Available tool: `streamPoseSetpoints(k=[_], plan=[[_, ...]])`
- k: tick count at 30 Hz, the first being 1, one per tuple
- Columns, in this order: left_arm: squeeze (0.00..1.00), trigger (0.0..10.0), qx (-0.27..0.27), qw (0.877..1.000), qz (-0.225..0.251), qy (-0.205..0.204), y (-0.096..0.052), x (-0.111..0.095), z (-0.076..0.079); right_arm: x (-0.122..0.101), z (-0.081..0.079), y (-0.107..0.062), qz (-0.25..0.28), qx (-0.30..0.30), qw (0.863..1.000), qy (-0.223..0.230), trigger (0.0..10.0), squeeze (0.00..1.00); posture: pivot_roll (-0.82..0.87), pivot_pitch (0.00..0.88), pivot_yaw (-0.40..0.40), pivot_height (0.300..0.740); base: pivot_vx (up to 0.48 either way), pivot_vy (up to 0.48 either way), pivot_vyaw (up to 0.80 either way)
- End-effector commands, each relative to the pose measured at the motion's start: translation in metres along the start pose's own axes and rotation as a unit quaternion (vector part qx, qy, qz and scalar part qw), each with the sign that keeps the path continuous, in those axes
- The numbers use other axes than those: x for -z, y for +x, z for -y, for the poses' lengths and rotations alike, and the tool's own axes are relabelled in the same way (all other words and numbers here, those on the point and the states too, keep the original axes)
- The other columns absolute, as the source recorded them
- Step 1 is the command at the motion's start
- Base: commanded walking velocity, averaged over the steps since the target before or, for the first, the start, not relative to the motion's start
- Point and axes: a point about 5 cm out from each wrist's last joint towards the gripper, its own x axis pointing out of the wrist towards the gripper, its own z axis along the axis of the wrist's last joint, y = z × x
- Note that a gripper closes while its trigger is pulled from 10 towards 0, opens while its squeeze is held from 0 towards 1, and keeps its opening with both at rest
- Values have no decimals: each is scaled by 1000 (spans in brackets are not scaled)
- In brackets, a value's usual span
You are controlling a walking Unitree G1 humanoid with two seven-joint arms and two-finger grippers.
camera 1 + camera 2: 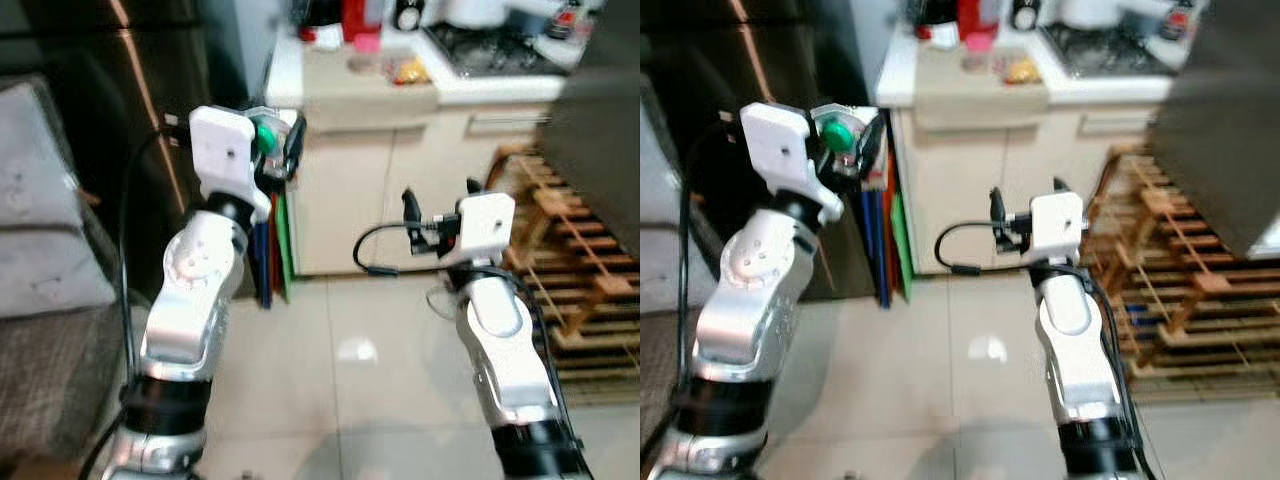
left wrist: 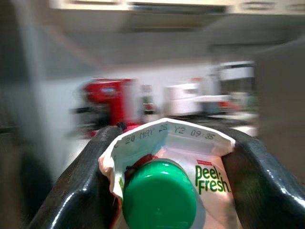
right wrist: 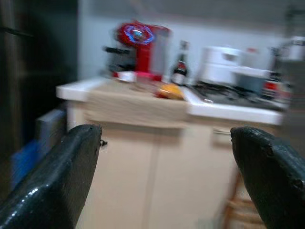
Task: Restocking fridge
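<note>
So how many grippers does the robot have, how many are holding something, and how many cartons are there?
Grippers: 2, the left gripper and the right gripper
Grippers holding something: 1, the left
Grippers open with nothing in them: 1, the right
Cartons: 1, the green-capped juice carton
Total things: 3

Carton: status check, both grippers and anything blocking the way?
Left gripper shut on juice carton, raised. Right gripper open, empty. Fridge ahead-right, door open. Floor ahead open.

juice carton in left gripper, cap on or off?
On. The green cap sits on the carton, held between the left gripper's fingers.
</note>
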Motion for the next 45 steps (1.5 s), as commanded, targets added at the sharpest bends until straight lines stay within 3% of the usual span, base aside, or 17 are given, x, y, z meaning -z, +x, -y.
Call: streamPoseSetpoints(k=[1,11,15,20,27,36,38,45], plan=[[0,10000,1,1000,13,4,-1,-6,-5,-4,-4,2,7,1,1000,8,10000,0,-91,0,71,740,0,-480,0],[0,10000,16,1000,21,-3,4,-8,-2,-7,-2,6,17,13,1000,16,10000,0,-101,0,86,740,0,-480,0],[0,10000,-9,999,-4,-31,4,1,-8,-5,1,1,10,13,1000,12,10000,0,-113,0,83,740,0,-480,0],[0,10000,-19,999,-26,-38,-1,12,-10,-2,5,-3,3,13,1000,9,10000,0,-118,0,80,740,0,-480,0],[0,10000,0,1000,-14,-20,3,6,-7,-2,-2,-1,3,11,1000,15,10000,0,-107,0,95,740,0,-480,0],[0,10000,9,1000,-14,-27,7,6,-4,-4,-1,0,6,10,1000,12,10000,0,-128,0,106,740,0,-480,0],[0,10000,-6,999,-33,-34,8,17,-6,1,-3,-4,-2,-2,1000,11,10000,0,-136,0,108,740,0,-480,0],[0,10000,-28,997,-53,-41,7,27,-14,2,0,-9,-10,-4,1000,3,10000,0,-158,0,109,740,0,-480,0]])
